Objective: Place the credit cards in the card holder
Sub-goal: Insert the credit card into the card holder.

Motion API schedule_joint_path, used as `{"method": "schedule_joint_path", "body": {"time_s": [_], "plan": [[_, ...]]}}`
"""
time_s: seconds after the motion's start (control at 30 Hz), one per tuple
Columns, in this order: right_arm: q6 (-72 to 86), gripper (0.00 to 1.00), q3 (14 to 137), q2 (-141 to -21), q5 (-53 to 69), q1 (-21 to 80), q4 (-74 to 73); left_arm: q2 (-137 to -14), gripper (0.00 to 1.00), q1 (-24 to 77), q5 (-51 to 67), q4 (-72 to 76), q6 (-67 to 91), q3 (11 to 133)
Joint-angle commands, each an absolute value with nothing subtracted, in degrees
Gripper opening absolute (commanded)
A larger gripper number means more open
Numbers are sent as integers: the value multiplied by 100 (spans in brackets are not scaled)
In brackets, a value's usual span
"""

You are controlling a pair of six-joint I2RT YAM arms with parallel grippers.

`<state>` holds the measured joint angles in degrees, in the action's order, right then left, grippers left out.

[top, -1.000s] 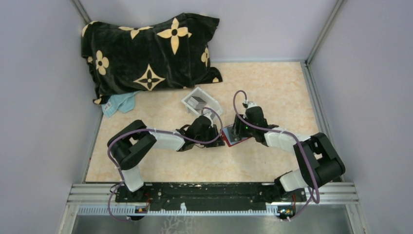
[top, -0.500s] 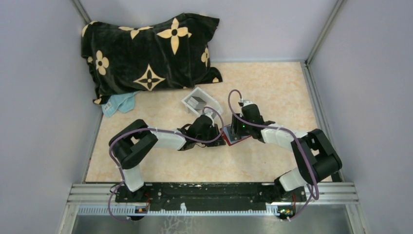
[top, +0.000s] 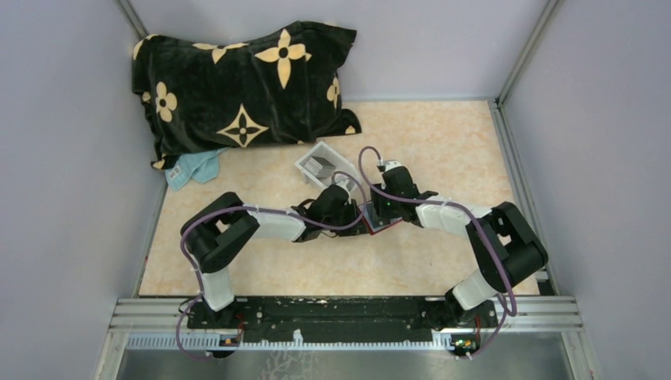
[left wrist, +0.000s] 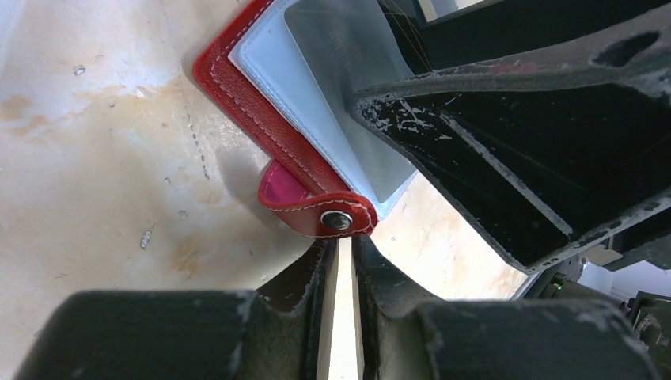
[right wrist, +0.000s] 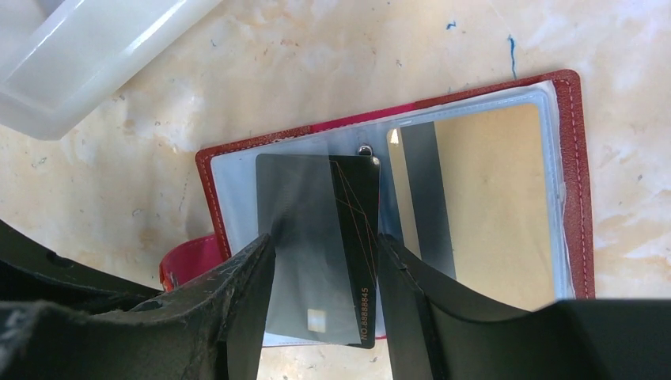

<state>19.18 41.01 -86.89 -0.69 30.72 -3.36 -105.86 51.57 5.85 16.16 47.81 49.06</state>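
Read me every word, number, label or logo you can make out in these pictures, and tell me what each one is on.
"NO.8888845": small orange print along one edge of the dark card in the right gripper; the digits are tiny, so not certain.
Card holder, white tray: no text to read.
Pillow: flower motifs only, no letters.

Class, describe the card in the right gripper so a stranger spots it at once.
Find the open red card holder mid-table. Above it the right gripper pinches a dark grey card with gold lines. The tan card beside it is pocketed.
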Motion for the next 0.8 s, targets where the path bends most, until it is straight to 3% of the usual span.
{"method": "schedule_joint_path", "body": {"time_s": [0.0,0.77], "plan": [[1626,50,4392,-8856,-305,3214,-541,-11152,21,5002,-136,-72,4294,4608],[1223,47,4542,-8943,-406,3540,-471,-11438,21,4501,-36,-122,4071,4571]]}}
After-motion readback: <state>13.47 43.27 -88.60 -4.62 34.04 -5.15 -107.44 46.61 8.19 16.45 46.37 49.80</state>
